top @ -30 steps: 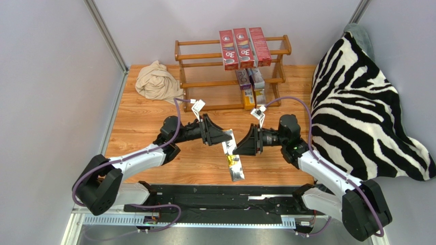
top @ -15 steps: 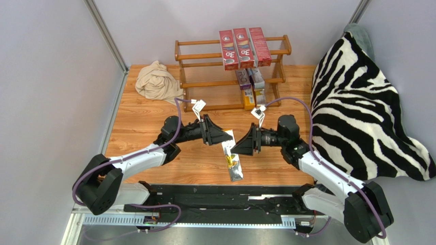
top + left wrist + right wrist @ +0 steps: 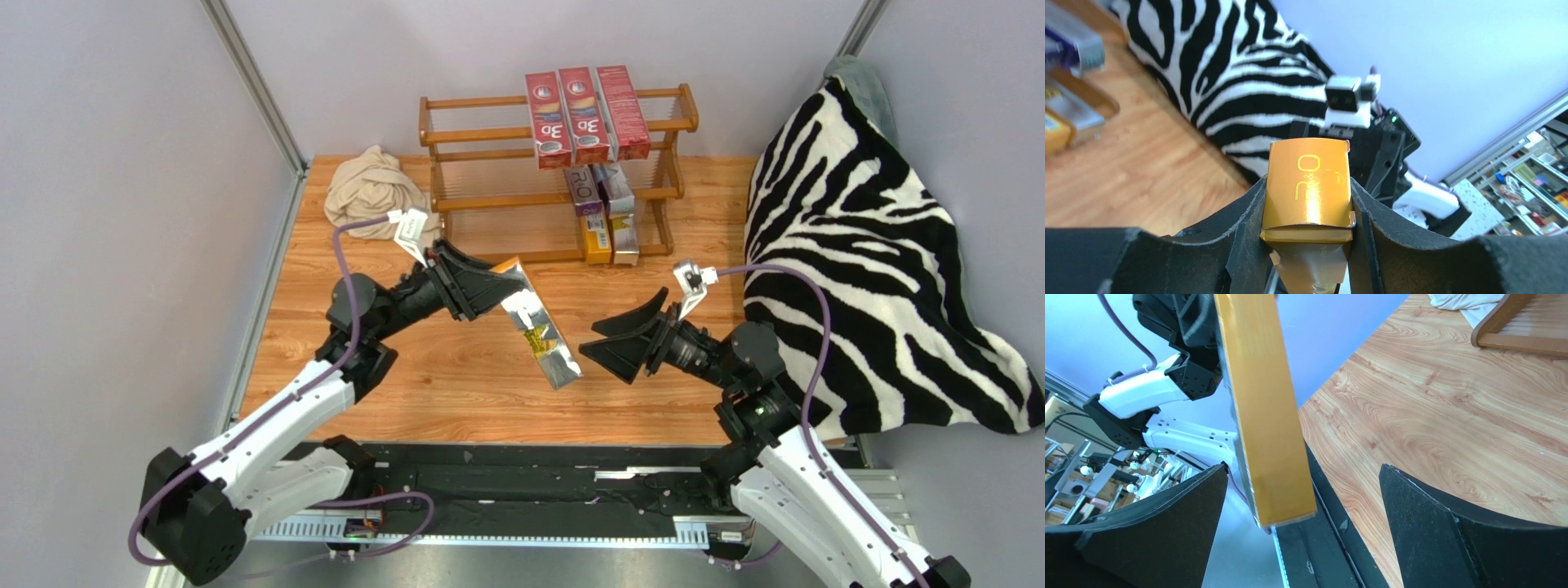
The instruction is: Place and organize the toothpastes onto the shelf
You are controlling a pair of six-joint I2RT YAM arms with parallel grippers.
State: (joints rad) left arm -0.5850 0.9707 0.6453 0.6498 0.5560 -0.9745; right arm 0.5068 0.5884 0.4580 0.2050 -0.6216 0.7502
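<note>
The left end effector (image 3: 503,288) is clenching one end of a shiny toothpaste carton (image 3: 542,343), apparently holding it clear of the tabletop (image 3: 466,392). The right end effector (image 3: 601,339) is gaping wide beside it, grasping nothing. Other toothpastes (image 3: 586,116) are sitting on the shelf (image 3: 478,102).

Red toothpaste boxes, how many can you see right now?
3. They lie side by side on the top tier of the shelf, right of center: left box, middle box, right box. They partly cover the lower tiers, so another red one could be hidden.
</note>
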